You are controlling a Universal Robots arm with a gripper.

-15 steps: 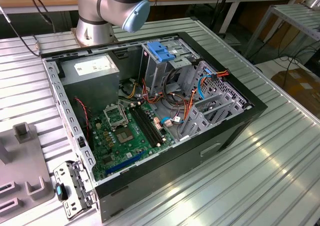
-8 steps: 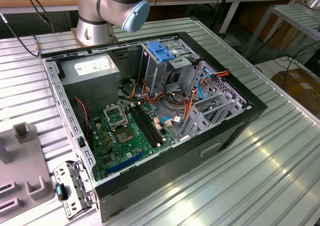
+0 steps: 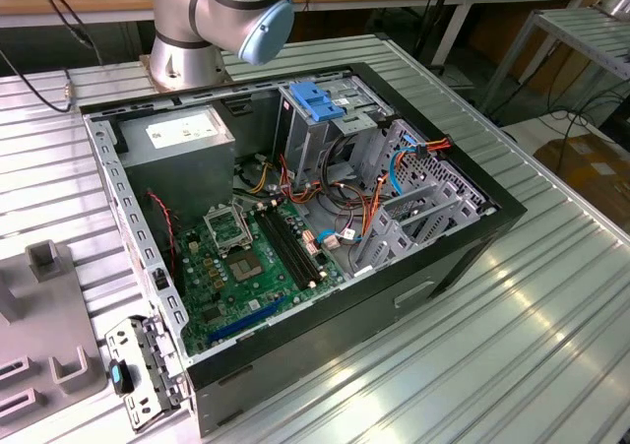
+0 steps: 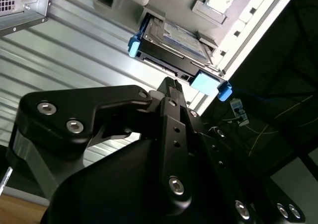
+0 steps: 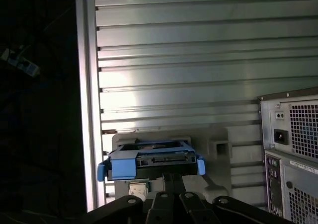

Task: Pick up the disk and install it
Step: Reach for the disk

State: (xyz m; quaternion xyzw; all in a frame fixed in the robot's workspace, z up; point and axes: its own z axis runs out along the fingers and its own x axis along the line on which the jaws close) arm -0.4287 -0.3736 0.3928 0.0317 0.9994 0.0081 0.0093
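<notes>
Ribbed metal table [image 5: 174, 60]; pincer [image 4: 173, 83] poised just beside disk [image 4: 171, 40], seemingly not touching.

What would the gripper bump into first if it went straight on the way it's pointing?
Probably the disk: it lies straight ahead of the gripper in both wrist views. The gap between them is hard to judge.

Bare ribbed metal table [image 5: 198, 60] gives open passage between grey computer case [image 5: 290, 149] and grey plastic holder [image 5: 221, 159]. Silver-grey disk with blue side rails [image 4: 174, 40] sits in holder, label face exposed, table edge just beside. Inside case, red, orange and blue cables [image 3: 366, 211] crowd beside light-blue-topped metal drive cage [image 3: 317, 104].
</notes>
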